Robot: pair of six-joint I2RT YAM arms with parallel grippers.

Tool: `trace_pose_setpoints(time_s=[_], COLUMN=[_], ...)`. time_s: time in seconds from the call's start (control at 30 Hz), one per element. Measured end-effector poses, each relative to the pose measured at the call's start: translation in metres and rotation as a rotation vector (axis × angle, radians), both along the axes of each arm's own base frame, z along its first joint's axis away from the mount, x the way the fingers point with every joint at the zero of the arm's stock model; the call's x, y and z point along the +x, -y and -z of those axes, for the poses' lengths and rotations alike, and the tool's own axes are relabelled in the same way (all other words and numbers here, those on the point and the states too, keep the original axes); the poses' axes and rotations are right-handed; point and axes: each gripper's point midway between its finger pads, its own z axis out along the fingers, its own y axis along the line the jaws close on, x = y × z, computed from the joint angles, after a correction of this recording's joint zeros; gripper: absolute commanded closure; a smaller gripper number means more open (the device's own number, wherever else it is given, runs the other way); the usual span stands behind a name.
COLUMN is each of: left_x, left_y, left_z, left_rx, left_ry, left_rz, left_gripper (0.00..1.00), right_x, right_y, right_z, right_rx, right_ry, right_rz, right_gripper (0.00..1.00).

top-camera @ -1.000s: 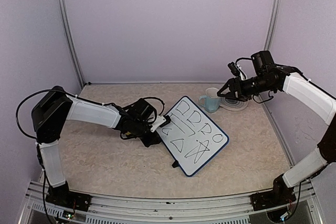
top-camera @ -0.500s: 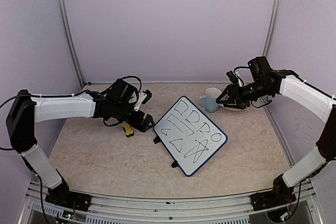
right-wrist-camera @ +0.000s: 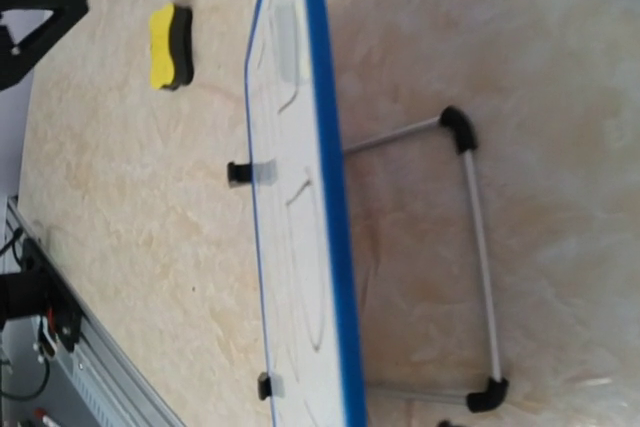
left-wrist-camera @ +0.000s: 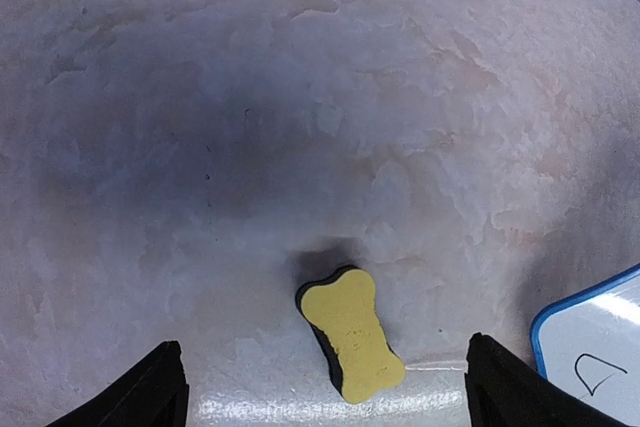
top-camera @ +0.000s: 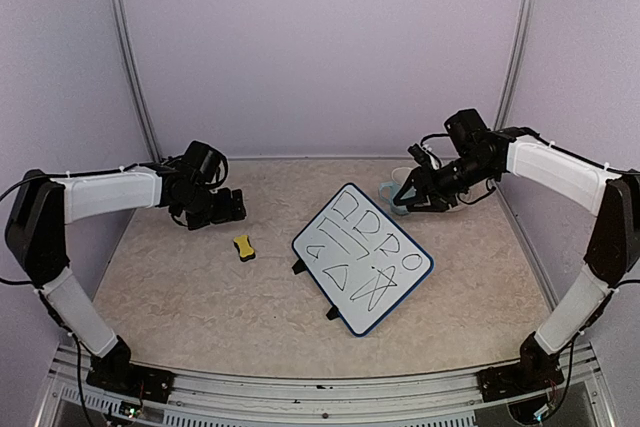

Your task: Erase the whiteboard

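The whiteboard [top-camera: 365, 259] stands tilted on its wire foot mid-table, blue-rimmed and covered in black scribbles. A yellow eraser [top-camera: 243, 246] lies flat on the table to its left. My left gripper [top-camera: 232, 205] is open and empty, up and left of the eraser. In the left wrist view the eraser [left-wrist-camera: 352, 335] lies between and ahead of the fingertips [left-wrist-camera: 160, 387], beside a whiteboard corner [left-wrist-camera: 600, 342]. My right gripper [top-camera: 408, 194] hovers by the board's far corner, its jaws partly apart and holding nothing. The right wrist view shows the board's rim [right-wrist-camera: 328, 197] edge-on and the eraser [right-wrist-camera: 172, 45], but not its own fingers.
A light blue mug [top-camera: 392, 194] stands just behind the right gripper, with a pale plate [top-camera: 455, 202] to its right. The board's wire stand [right-wrist-camera: 478, 217] rests on the table behind it. Walls close off the back and both sides.
The left gripper opened, left the eraser on the table and pulled back to the left, away from the board. The right arm swung left and down toward the board's far corner.
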Motion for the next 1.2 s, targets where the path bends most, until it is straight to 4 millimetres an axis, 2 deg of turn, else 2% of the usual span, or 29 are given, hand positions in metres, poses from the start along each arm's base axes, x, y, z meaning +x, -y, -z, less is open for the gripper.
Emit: trace_pose_setpoints(time_s=[0.23, 0.67, 0.73, 0.9, 1.07, 1.2], left_x=[-0.010, -0.012, -0.013, -0.014, -0.014, -0.010], left_y=[-0.003, 0.002, 0.003, 0.004, 0.005, 0.014], left_z=[0.030, 0.048, 0.051, 0.061, 0.069, 0.066], left_rx=[-0.022, -0.039, -0.040, -0.037, -0.028, -0.020], left_ry=[-0.088, -0.135, -0.141, -0.166, -0.185, -0.170], left_rz=[-0.081, -0.087, -0.082, -0.081, -0.083, -0.070], left_gripper=[0.13, 0.17, 0.20, 0.37, 0.36, 0.35], right_x=[-0.013, -0.016, -0.016, -0.016, -0.019, -0.020], right_y=[-0.022, -0.027, -0.027, -0.030, -0.036, -0.038], right_z=[0.020, 0.029, 0.029, 0.031, 0.033, 0.035], right_rx=[-0.019, -0.012, -0.009, 0.003, 0.020, 0.026], right_ry=[-0.061, -0.093, -0.095, -0.098, -0.109, -0.116], right_rz=[-0.050, -0.048, -0.047, -0.047, -0.052, -0.048], right_gripper=[0.61, 0.88, 0.90, 0.91, 0.92, 0.94])
